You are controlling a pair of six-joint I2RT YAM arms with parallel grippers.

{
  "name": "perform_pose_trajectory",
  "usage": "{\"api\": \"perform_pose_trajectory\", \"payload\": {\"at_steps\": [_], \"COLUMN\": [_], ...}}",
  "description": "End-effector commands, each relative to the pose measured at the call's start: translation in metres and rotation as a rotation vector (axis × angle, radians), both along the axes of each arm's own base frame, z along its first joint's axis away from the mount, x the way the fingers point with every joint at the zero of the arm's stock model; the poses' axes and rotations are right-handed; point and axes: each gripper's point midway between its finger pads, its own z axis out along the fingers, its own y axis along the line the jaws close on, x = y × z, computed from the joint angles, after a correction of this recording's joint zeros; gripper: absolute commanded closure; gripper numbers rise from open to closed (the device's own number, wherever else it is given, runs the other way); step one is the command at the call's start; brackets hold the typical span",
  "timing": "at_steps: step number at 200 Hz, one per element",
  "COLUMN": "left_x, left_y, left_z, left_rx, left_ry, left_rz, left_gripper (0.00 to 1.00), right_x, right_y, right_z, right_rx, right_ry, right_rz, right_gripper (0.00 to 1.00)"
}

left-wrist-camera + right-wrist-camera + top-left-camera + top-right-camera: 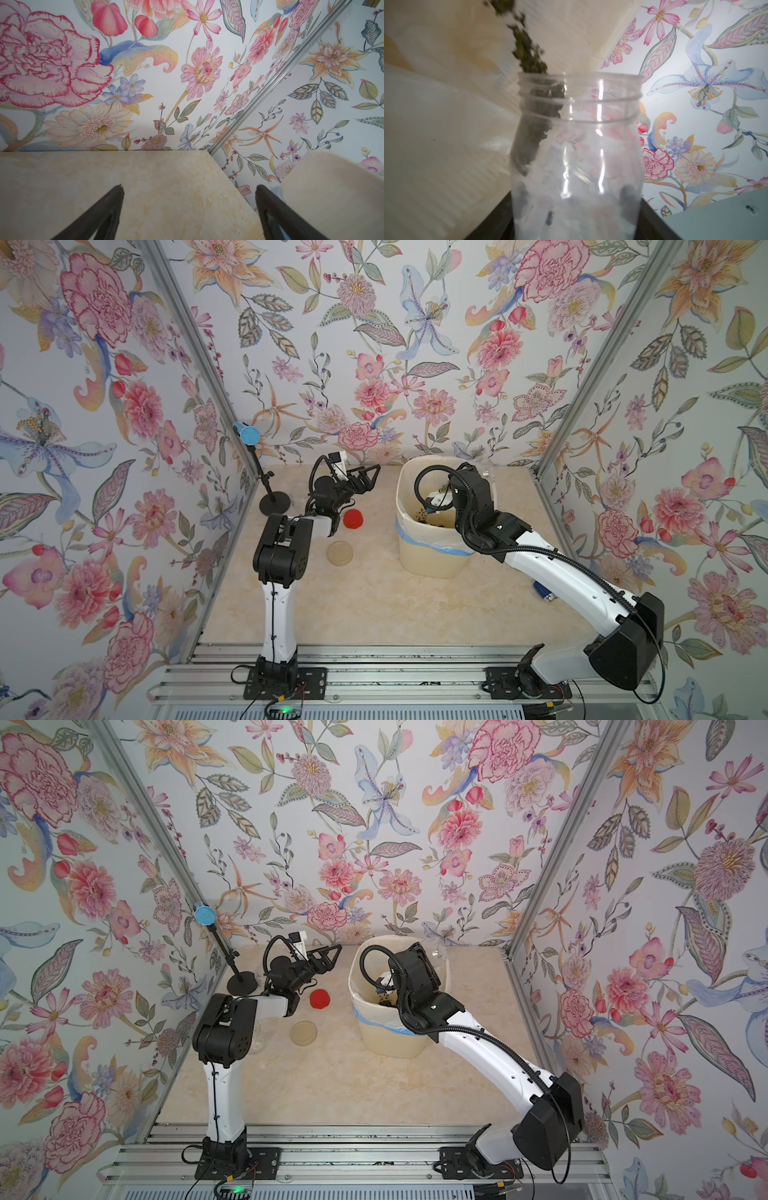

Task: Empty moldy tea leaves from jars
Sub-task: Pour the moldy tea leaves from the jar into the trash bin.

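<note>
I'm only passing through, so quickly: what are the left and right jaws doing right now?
Left gripper: open, holding nothing.
Right gripper: shut on a clear jar, with tea leaves spilling into the bin.

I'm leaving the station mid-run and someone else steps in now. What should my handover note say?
Left gripper: open, empty, above the table beside the bin.
Right gripper: fingers shut on a clear jar, tipped over the bin.
Tea leaves are pouring out; some already lie in the bin.
Red cap and beige lid lie off on the table.
Left: finish this pour and set the jar down. Whether others remain full cannot be told here.
</note>
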Motion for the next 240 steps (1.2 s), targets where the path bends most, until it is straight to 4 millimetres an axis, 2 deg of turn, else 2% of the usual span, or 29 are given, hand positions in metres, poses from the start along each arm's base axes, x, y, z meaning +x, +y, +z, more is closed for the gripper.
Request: {"api": "perform_pose_trajectory", "payload": {"at_steps": [1, 11, 25, 34, 40, 55, 60, 75, 87, 96, 116, 125, 132, 151, 164, 170, 175, 197, 204, 209, 232, 240], "left_x": [0.000, 0.000, 0.001, 0.001, 0.001, 0.001, 0.001, 0.003, 0.003, 0.002, 0.002, 0.003, 0.003, 0.002, 0.002, 0.001, 0.001, 0.002, 0.003, 0.003, 0.003, 0.003], "left_y": [0.004, 0.004, 0.004, 0.003, 0.004, 0.003, 0.004, 0.004, 0.003, 0.003, 0.003, 0.003, 0.003, 0.003, 0.004, 0.004, 0.005, 0.007, 0.007, 0.007, 0.008, 0.008], "left_z": [0.003, 0.001, 0.001, 0.002, 0.001, -0.001, -0.001, -0.002, -0.003, -0.003, -0.003, -0.004, -0.003, -0.003, -0.002, -0.004, -0.005, -0.005, -0.004, -0.005, -0.005, -0.004], "left_rx": [-0.022, -0.025, -0.033, -0.035, -0.035, -0.034, -0.034, -0.036, -0.042, -0.047, -0.044, -0.044, -0.047, -0.056, -0.057, -0.055, -0.054, -0.058, -0.062, -0.065, -0.078, -0.079], "left_ry": [-0.025, -0.021, -0.021, -0.021, -0.020, -0.015, -0.015, -0.012, -0.008, -0.009, -0.010, -0.006, -0.009, -0.009, -0.011, -0.008, -0.006, -0.006, -0.006, -0.006, -0.006, -0.008], "left_rz": [-0.011, -0.012, -0.014, -0.016, -0.016, -0.016, -0.015, -0.017, -0.022, -0.026, -0.023, -0.022, -0.023, -0.029, -0.029, -0.028, -0.026, -0.020, -0.021, -0.024, -0.028, -0.027], "left_gripper": [0.00, 0.00, 0.00, 0.00, 0.00, 0.00, 0.00, 0.00, 0.00, 0.00, 0.00, 0.00, 0.00, 0.00, 0.00, 0.00, 0.00, 0.00, 0.00, 0.00, 0.00, 0.00], "right_x": [-0.015, -0.017, -0.021, -0.022, -0.022, -0.018, -0.018, -0.022, -0.023, -0.019, -0.012, -0.009, -0.009, -0.018, -0.016, -0.013, -0.009, -0.005, -0.005, -0.005, -0.010, -0.012], "right_y": [-0.016, -0.016, -0.018, -0.020, -0.021, -0.018, -0.017, -0.015, -0.012, -0.014, -0.012, -0.009, -0.007, -0.006, -0.014, -0.015, -0.014, -0.006, -0.004, -0.004, -0.012, -0.015], "right_z": [0.050, 0.054, 0.026, 0.019, 0.025, 0.060, 0.062, 0.022, 0.011, 0.022, 0.073, 0.082, 0.069, 0.014, -0.001, 0.007, 0.020, 0.102, 0.109, 0.102, 0.015, -0.001], "right_rx": [0.105, 0.117, 0.082, 0.077, 0.085, 0.153, 0.163, 0.090, 0.088, 0.094, 0.183, 0.198, 0.169, 0.106, 0.084, 0.101, 0.129, 0.293, 0.300, 0.261, 0.110, 0.091], "right_ry": [-0.089, -0.091, 0.027, 0.045, 0.026, -0.103, -0.106, 0.069, 0.102, 0.054, -0.103, -0.117, -0.060, 0.112, 0.136, 0.105, 0.057, -0.151, -0.163, -0.145, 0.079, 0.109], "right_rz": [0.006, 0.020, 0.013, 0.014, 0.016, 0.019, 0.024, 0.017, 0.030, 0.021, 0.032, 0.034, 0.032, 0.047, 0.026, 0.022, 0.024, 0.042, 0.046, 0.044, 0.010, 0.001], "right_gripper": [0.47, 0.46, 0.47, 0.47, 0.47, 0.45, 0.45, 0.48, 0.48, 0.48, 0.45, 0.45, 0.47, 0.48, 0.47, 0.46, 0.46, 0.45, 0.45, 0.46, 0.46, 0.46]}}
